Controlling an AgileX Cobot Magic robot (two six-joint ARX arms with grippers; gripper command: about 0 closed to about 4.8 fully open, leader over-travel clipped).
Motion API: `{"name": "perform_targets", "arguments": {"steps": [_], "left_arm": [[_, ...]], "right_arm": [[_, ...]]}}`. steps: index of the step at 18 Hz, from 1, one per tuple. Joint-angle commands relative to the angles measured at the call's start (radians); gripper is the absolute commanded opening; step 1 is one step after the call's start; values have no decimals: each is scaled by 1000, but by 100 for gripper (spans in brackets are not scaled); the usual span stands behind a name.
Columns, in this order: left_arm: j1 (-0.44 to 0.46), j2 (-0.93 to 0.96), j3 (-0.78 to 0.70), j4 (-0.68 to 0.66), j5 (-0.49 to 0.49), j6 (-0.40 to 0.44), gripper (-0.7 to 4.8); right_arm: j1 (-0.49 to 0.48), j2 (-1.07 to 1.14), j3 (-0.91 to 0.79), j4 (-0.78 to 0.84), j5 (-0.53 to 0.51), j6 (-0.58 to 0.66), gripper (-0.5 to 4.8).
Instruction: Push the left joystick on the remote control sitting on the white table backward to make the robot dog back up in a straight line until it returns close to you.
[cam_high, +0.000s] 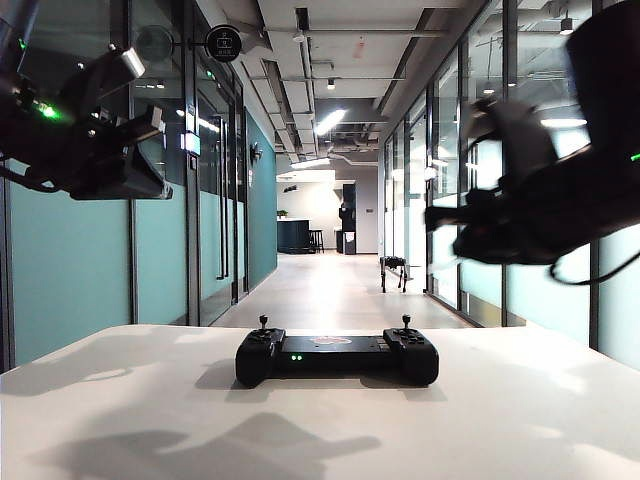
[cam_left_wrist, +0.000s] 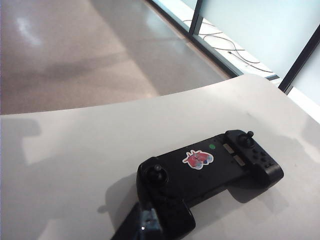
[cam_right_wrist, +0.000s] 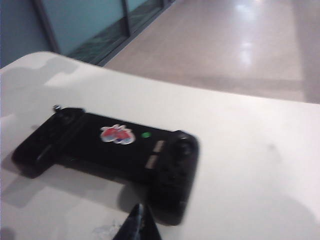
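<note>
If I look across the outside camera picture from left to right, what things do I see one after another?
Left gripper up high → left joystick → the remote control with its green lights, on the white table → right joystick → right gripper up high. The robot dog stands far down the hallway, above the remote's right half.

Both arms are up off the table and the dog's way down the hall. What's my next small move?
Probably lower the right gripper toward the remote control. The left gripper hangs off to the left of the remote control, touching nothing, and the robot dog stands far down the corridor. The right gripper looks shut, also clear.
</note>
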Motion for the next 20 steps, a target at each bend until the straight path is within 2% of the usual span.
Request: {"name": "perform_targets", "arguments": {"steps": [1,6,7,9,10,12,13,15,17,19,20], "left_arm": [[-2,-1,5,9,6,5,-6],[-2,-1,5,8,7,5,-6],[-2,-1,5,8,7,5,-5],[-2,-1,5,8,14,4,-6],[-2,-1,5,8,14,4,-6],[-2,-1,5,8,14,4,-5],[-2,-1,5,8,14,4,-5],[-2,-1,5,8,14,4,-5],[-2,-1,5,8,14,4,-5],[-2,-1,5,8,14,4,-5],[-2,-1,5,8,14,4,-6]], "right_arm": [[32,82,50,23,40,13,-5],[64,203,111,23,84,24,-5],[64,217,119,18,84,43,16],[63,232,124,15,97,53,150],[63,236,124,14,113,70,181],[63,242,124,15,133,72,211],[63,242,125,14,137,72,253],[63,242,143,5,145,73,267],[63,247,161,-8,169,74,310],[63,264,179,-16,173,81,327],[63,286,192,-15,172,103,376]]}}
